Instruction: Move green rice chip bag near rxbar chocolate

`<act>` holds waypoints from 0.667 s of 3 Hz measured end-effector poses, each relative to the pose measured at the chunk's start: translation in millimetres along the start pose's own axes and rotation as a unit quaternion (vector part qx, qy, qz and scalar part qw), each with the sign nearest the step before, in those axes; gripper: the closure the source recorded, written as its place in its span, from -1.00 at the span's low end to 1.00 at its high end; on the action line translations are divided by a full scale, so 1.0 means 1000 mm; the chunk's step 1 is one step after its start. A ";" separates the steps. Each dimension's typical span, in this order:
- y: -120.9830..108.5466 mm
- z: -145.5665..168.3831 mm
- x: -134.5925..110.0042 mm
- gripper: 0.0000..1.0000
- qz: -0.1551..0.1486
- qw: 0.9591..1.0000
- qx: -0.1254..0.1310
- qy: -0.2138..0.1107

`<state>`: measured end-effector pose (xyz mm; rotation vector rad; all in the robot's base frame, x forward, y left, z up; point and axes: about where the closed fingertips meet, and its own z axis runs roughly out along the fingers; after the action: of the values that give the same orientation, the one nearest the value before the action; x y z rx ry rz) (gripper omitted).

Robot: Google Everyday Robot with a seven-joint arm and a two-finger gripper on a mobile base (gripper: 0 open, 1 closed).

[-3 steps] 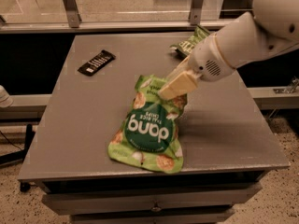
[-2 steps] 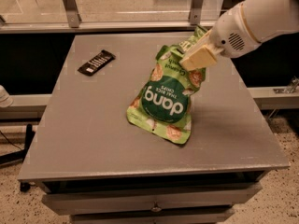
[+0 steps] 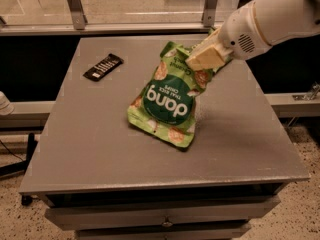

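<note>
Green rice chip bag [image 3: 167, 98] is mid-table, tilted, logo upside down, top corner pinched up toward back right. Gripper [image 3: 206, 59] is clamped on that top corner, above the right-rear part of the table [image 3: 90, 144], with the white arm [image 3: 280, 14] coming in from the upper right. Can't tell if the bag's bottom edge touches the surface. Rxbar chocolate [image 3: 103, 67] lies flat near the left rear, angled, well apart from the bag, with bare tabletop between them. Bag is well clear of the front and right edges; the left and front areas are open. Drawer [image 3: 165, 216] under the tabletop is closed, contents not visible.
</note>
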<state>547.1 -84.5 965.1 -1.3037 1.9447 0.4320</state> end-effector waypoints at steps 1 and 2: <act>-0.021 0.009 -0.037 1.00 0.002 0.997 0.029 -0.071; -0.053 0.013 -0.063 1.00 0.022 0.989 0.074 -0.128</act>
<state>612.3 -58.5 1009.0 -1.0564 1.7569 0.4451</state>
